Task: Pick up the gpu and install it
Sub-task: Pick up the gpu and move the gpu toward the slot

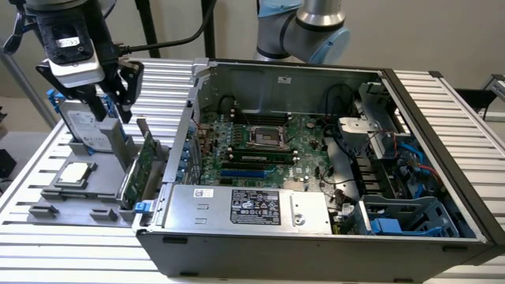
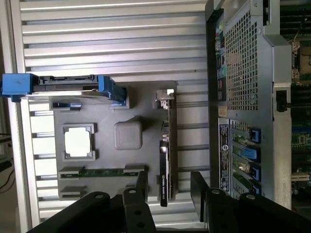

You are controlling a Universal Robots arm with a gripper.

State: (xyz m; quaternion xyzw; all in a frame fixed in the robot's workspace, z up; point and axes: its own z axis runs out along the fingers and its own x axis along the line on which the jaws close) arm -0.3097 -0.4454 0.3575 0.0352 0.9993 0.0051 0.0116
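Note:
The gpu is a thin green card standing on edge in a slot of the grey holder tray, just outside the open computer case. In the wrist view the gpu shows edge-on, its metal bracket at the end far from the fingers. My gripper hangs above the tray, over the hard drive and the gpu, touching neither. The gripper is open and holds nothing. Its two dark fingers straddle the line of the card's near end from above.
The tray also carries a silver hard drive with blue rails, a square CPU chip, a RAM stick and a grey block. Inside the case lie the motherboard and a power supply. A slatted metal table is underneath.

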